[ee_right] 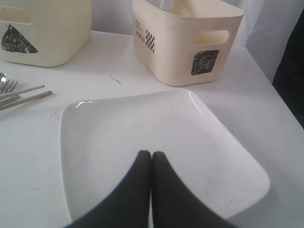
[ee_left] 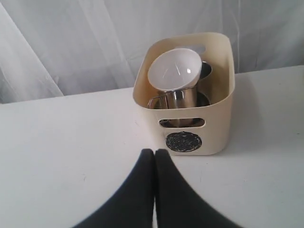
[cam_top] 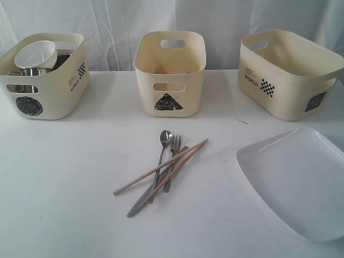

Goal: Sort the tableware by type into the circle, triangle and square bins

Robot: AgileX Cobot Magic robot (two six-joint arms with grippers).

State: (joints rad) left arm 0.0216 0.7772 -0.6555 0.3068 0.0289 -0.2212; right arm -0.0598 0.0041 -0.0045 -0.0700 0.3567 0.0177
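Tableware is partly sorted. The circle bin (ee_left: 218, 95) holds the white bowl (ee_left: 173, 71), tipped on top of a steel mug (ee_left: 178, 99). More steel shows behind them, though whether that is the second mug or the steel bowl is hard to tell from this angle. Unsorted on the table (cam_top: 64, 177) are the spoon (cam_top: 165, 137), fork (cam_top: 175, 142) and knife (cam_top: 137, 207), lying in a loose heap with the chopsticks (cam_top: 161, 167) crossed over them, and the large white plate (ee_right: 142, 128). The triangle bin (cam_top: 169, 80) and square bin (cam_top: 285, 80) show nothing inside. By my reckoning the cups-and-bowls group is done; cutlery and plate remain. The left pincer (ee_left: 154, 154) has its fingers pressed together and holds nothing. It hangs above bare table, with the circle bin straight ahead of its tips and a short way off. The right pincer (ee_right: 151, 154) is likewise closed and empty, poised over the near part of the plate. The square bin stands beyond the plate's far edge. The cutlery heap lies off to that pincer's side, toward the other arm. Neither arm shows in the exterior view, so both sit drawn back from the work.
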